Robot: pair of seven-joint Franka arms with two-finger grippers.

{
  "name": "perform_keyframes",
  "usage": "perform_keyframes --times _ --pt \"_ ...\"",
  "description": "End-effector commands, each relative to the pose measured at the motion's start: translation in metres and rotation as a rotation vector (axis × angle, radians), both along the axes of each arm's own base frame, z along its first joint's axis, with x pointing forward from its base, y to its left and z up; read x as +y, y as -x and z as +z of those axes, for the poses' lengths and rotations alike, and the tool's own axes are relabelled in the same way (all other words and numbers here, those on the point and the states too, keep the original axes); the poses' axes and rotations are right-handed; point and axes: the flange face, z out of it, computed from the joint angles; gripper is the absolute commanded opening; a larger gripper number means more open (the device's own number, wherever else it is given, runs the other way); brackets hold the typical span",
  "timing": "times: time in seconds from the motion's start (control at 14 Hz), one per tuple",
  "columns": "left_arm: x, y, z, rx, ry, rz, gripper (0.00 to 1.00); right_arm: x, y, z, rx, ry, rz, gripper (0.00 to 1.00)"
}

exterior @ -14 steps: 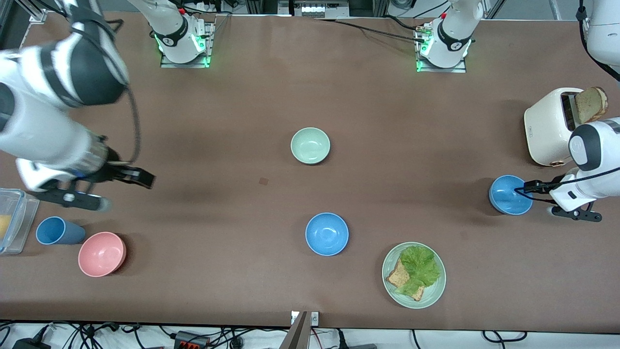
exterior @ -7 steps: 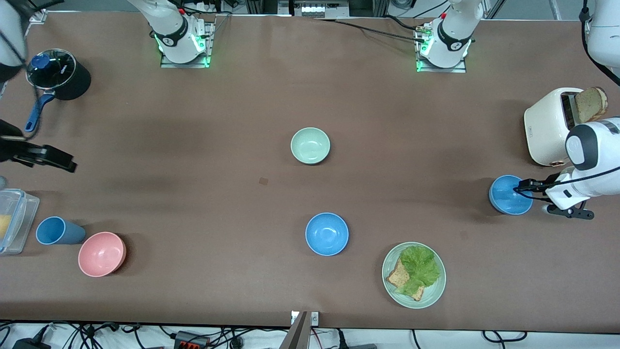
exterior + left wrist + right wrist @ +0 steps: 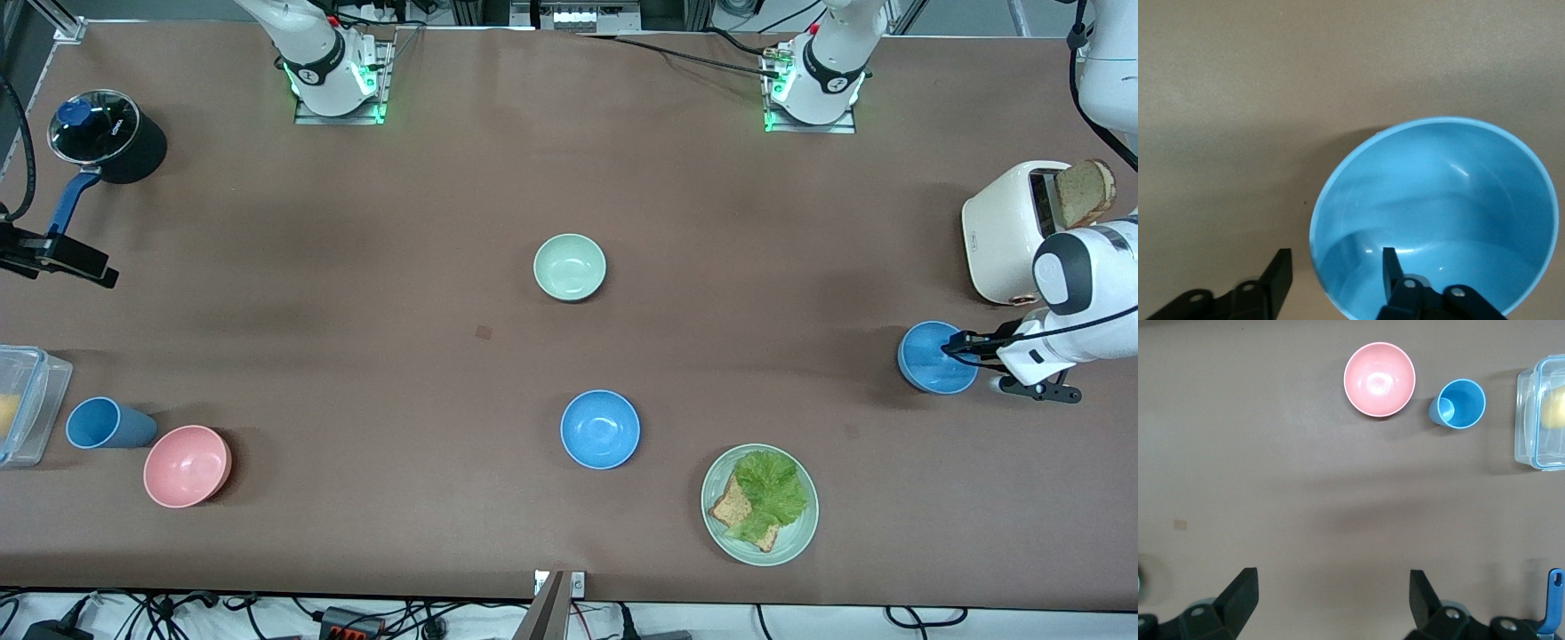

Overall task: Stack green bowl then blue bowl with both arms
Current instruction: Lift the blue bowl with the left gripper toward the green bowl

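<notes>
A wide stretch of bare brown table (image 3: 373, 267) surrounds the green bowl (image 3: 570, 267) at its middle. A blue bowl (image 3: 600, 429) sits nearer the camera, a lettuce plate (image 3: 759, 504) beside it. A toaster (image 3: 1013, 229) crowds the left arm's end; a pot (image 3: 111, 135), cup (image 3: 105, 423) and pink bowl (image 3: 188, 466) line the right arm's end.

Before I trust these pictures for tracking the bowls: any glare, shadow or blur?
Front view: sharp and evenly lit, soft shadows beside the green bowl and the middle blue bowl. Left wrist view: small glints inside the blue bowl at the left gripper, dark shadow along its rim. Right wrist view: bright sheen in the pink bowl; right gripper fingers slightly soft.
</notes>
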Motion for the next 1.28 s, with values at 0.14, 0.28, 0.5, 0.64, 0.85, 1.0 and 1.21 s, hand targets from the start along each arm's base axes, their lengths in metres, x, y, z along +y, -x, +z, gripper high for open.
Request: perform_keyframes --times 0.14,0.28,0.5,0.64,0.85,1.0,1.21 --pt "0.003 0.001 -0.004 -0.017 0.059 0.041 0.40 -0.002 0.027 -0.013 -0.001 -0.003 0.044 1.00" --pt "0.004 0.001 -0.004 -0.018 0.063 0.049 0.30 -0.004 0.034 -0.016 -0.016 0.006 0.054 1.00" --pt "0.009 0.003 -0.003 -0.021 0.072 0.064 0.14 -0.003 0.049 -0.025 -0.032 0.012 0.057 1.00" --pt "0.008 0.003 -0.001 -0.017 0.075 0.067 0.05 -0.003 0.052 -0.025 -0.031 0.012 0.059 1.00" --pt "0.000 0.002 0.004 0.013 0.150 0.110 0.01 -0.003 0.057 -0.023 -0.002 0.009 0.058 1.00" --pt "-0.003 0.000 0.012 0.014 0.167 0.115 0.00 -0.002 0.059 -0.023 0.012 0.008 0.058 1.00" --pt "-0.029 -0.005 0.039 0.021 0.193 0.042 0.00 -0.003 0.056 -0.024 -0.011 0.010 0.058 1.00"
